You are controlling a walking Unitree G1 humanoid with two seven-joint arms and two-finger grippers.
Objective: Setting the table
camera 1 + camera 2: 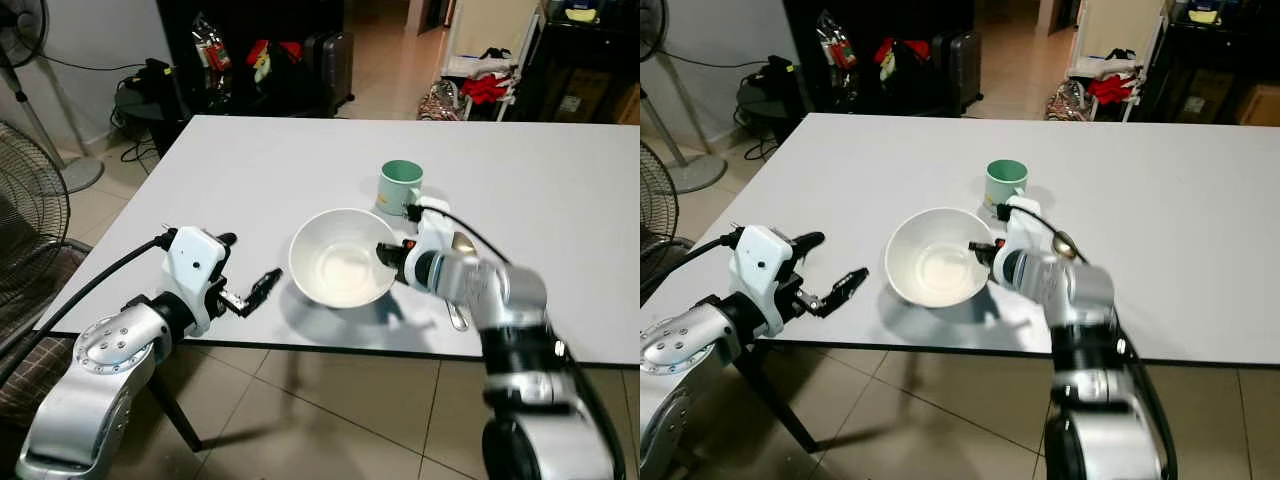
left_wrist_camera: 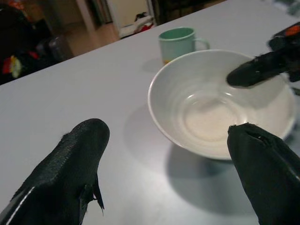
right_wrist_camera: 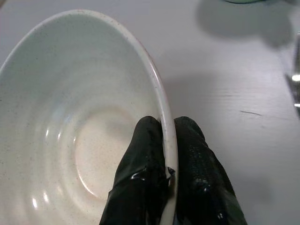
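While right jaws point(image 1: 385, 252) pinch the bowl point(image 1: 340, 257) rim, left jaws point(image 1: 250, 268) gape; mug point(image 1: 399, 187) behind.

We find no readable text, label, brand or number anywhere; the packets on the dark shelf are too blurred to read

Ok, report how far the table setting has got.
Done: a green mug stands upright on the white table, and a spoon lies near its front edge. In hand: the right gripper pinches the white bowl's rim, one finger inside, one outside. The left gripper hovers open beside it. Left: releasing the bowl.
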